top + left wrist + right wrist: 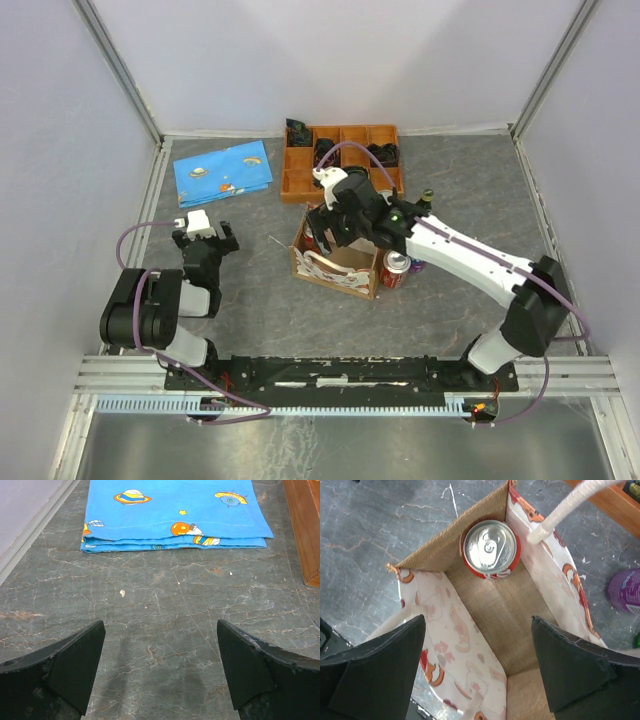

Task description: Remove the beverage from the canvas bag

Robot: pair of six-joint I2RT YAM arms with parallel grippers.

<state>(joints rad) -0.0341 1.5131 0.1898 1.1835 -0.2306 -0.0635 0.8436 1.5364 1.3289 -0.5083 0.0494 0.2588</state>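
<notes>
Bag: we see the canvas bag [450, 630] standing open mid-table, tan inside showing.
Beverage: a red can [490, 547] with a silver top stands upright in one corner of the bag, against the tan wall.
Right gripper [476, 625]: above the bag's mouth, jaws spread wide, holding nothing.
Left gripper [160, 630]: jaws apart over bare table [165, 590], near the blue cloth [175, 510].
Beside the bag: a second can [397, 270] and a purple object [625, 590], perhaps a bottle; we cannot tell.
Behind: the orange tray [343, 185].
</notes>
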